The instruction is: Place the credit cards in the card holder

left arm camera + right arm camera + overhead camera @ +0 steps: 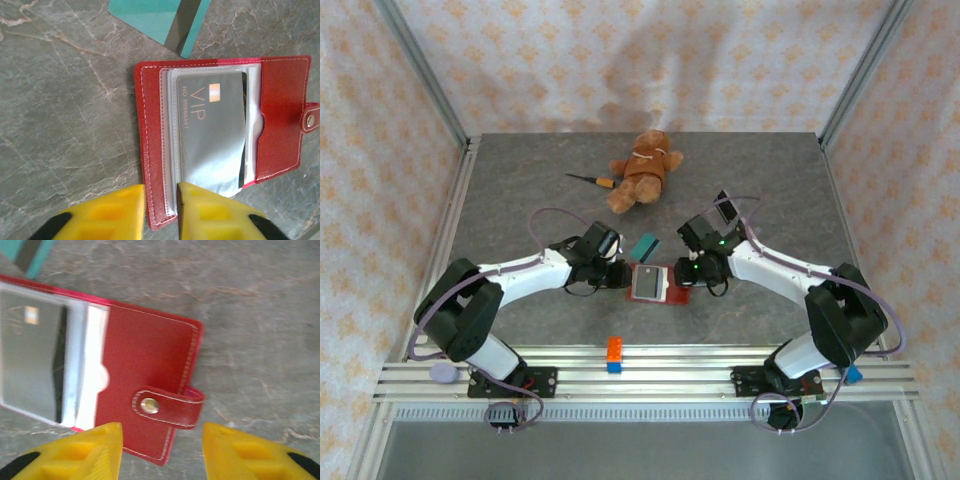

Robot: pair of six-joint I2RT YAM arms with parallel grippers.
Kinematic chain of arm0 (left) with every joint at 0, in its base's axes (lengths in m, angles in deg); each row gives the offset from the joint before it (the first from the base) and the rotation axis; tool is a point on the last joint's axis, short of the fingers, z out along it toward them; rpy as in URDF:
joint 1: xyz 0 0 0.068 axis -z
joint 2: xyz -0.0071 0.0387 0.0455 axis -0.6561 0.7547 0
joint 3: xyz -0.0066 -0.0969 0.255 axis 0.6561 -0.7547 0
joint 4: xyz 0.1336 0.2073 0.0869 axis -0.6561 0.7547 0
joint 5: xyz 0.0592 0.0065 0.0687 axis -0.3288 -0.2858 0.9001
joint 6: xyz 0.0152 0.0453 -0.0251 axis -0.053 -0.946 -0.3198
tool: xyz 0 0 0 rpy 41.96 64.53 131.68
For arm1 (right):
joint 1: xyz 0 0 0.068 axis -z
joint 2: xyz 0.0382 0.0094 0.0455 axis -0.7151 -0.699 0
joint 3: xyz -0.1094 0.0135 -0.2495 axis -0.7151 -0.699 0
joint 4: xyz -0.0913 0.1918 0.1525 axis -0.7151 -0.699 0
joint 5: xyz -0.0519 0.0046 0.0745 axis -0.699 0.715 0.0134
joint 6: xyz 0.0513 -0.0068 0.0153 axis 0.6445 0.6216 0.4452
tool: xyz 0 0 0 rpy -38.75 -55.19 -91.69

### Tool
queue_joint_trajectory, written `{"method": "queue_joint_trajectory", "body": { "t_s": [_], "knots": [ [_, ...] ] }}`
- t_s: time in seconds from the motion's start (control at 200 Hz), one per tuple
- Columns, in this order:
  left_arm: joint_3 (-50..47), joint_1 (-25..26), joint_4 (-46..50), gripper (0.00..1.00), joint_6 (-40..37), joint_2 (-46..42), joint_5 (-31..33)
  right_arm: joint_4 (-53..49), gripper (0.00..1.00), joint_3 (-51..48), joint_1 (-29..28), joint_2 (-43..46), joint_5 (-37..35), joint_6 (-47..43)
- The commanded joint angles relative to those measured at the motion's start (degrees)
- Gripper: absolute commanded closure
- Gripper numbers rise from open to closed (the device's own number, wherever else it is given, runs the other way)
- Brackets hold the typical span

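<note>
The dark red card holder (672, 293) lies open on the table between both grippers. A grey VIP card (212, 135) sits in its clear sleeve, with a dark edge showing behind it. The teal card (643, 246) lies flat just beyond the holder (282, 115), its black stripe up (160, 17). My left gripper (161, 210) hovers at the holder's left edge, jaws a narrow gap apart over the red border and sleeve edges. My right gripper (162, 450) stands about half open over the right flap (145, 370), near the snap tab (167, 407). The teal card's corner (25, 255) shows at top left.
A teddy bear (642, 170) and a screwdriver (592, 180) lie at the back of the table. A clear stand with a dark card (725, 210) stands behind the right arm. An orange-and-blue block (614, 354) sits near the front edge.
</note>
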Motion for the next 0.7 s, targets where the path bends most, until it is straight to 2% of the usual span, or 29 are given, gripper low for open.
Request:
{"method": "queue_joint_trajectory", "body": {
  "t_s": [0.0, 0.145, 0.24, 0.371, 0.546, 0.691],
  "knots": [
    [1.62, 0.33, 2.44, 0.67, -1.83, -0.75, 1.28, -2.41, 0.5, 0.9, -0.81, -0.87, -4.28, 1.74],
    [1.72, 0.34, 1.92, 0.54, -1.82, 0.3, 1.23, -2.67, 0.5, 3.52, -3.29, -5.02, -6.15, 3.22],
    [1.55, 0.36, 0.81, 0.49, -1.43, 1.02, 0.68, -0.26, 0.5, 3.51, -3.52, -7.35, -3.76, 3.45],
    [1.27, 0.37, -1.01, 0.48, -0.49, 1.52, -0.49, 1.71, 0.53, 2.83, -3.52, -7.94, -2.48, 3.67],
    [1.38, 0.33, -2.17, 0.48, -0.5, 2.51, -1.44, -0.67, 0.64, 3.25, -3.52, -7.65, -6.78, 3.21],
    [1.35, 0.33, -3.19, 0.48, 1.51, 3.57, -2.37, -3.02, 0.54, 2.9, -3.52, -6.41, -9.63, 3.23]
  ]
}}
